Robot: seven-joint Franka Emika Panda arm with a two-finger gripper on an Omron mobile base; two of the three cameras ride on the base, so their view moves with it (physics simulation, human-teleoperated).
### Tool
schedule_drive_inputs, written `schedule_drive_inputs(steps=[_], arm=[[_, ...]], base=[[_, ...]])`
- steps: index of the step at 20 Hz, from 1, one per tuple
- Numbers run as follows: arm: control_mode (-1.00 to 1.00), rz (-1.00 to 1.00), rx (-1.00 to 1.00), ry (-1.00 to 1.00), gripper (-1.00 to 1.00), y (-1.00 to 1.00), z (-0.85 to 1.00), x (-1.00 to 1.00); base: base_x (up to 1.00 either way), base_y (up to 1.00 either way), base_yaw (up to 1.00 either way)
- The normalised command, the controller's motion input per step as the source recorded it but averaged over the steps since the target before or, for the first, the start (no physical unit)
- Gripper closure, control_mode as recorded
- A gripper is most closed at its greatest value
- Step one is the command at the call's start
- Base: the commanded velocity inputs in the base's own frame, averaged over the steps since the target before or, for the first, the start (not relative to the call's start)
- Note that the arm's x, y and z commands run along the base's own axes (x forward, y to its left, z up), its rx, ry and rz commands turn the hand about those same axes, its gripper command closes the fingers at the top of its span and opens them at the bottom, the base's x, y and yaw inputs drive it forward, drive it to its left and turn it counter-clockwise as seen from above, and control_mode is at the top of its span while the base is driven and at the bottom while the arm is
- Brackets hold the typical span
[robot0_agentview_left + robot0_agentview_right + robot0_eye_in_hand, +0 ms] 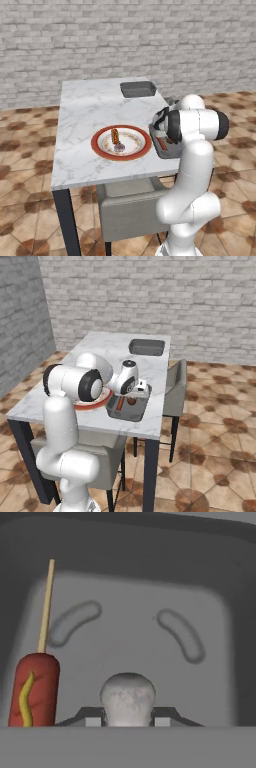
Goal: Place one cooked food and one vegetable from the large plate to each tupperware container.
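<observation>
Pincer (128, 721) pinching pale mushroom (128, 698), inside dark grey tray (140, 577), beside corn dog (34, 689)

White marble-topped table (85, 125) on dark legs, standing on a floor (25, 200) of brown and tan tiles. Grey chair (176, 387) drawn up at the table's right side; a second grey chair (127, 207) tucked under the near edge (seat mostly beneath the top). Pale grey brick wall (125, 40) behind, a darker brick wall (20, 321) to the left.
</observation>
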Motion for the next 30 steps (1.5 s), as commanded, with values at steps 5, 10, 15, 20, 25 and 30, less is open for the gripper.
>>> schedule_drive_inputs(steps=[5, 10, 15, 20, 25, 30], arm=[[-1.00, 0.00, 0.00, 0.00, -1.00, -0.07, -0.01, 0.00], [-1.00, 0.00, 0.00, -0.05, -1.00, 0.00, 0.17, -0.11], [-1.00, 0.00, 0.00, -0.07, -1.00, 0.02, 0.61, -0.33], [-1.00, 0.00, 0.00, -0.04, -1.00, 0.36, 0.74, -0.58], [-1.00, 0.00, 0.00, -0.01, -1.00, 0.96, 0.53, -0.49], [-1.00, 0.00, 0.03, 0.01, -1.00, 1.00, 0.28, -0.23]], base=[[0.00, 0.00, 0.00], [0.00, 0.00, 0.00], [0.00, 0.00, 0.00], [0.00, 0.00, 0.00], [0.00, 0.00, 0.00], [0.00, 0.00, 0.00]])
